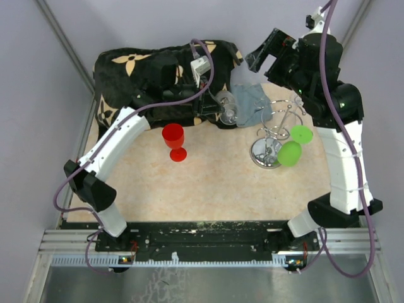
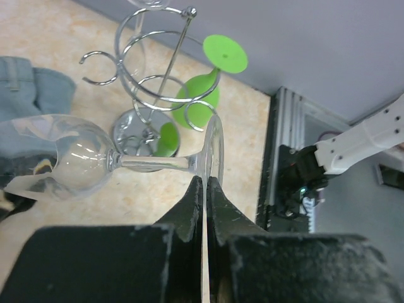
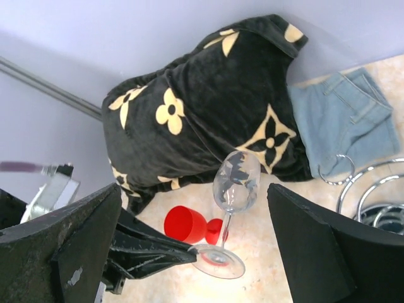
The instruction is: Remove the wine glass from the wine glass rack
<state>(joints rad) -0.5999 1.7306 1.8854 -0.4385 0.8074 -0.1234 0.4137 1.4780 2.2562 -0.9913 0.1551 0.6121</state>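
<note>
A clear wine glass (image 1: 228, 108) is held in the air, lying sideways, off to the left of the wine glass rack (image 1: 273, 140). My left gripper (image 1: 213, 105) is shut on the rim of its foot (image 2: 214, 151); the bowl (image 2: 68, 161) points away from the fingers (image 2: 190, 203). The silver wire rack (image 2: 151, 95) stands on its round mirror base, with a green wine glass (image 2: 201, 101) still hanging in a loop. My right gripper (image 1: 265, 53) is open and empty, high above the back of the table. Its view shows the clear glass (image 3: 237, 180) from above.
A red goblet (image 1: 173, 142) stands left of centre. A black blanket with cream flowers (image 1: 132, 72) and folded jeans (image 1: 249, 101) lie at the back. The table's right metal rail (image 2: 284, 158) is beyond the rack.
</note>
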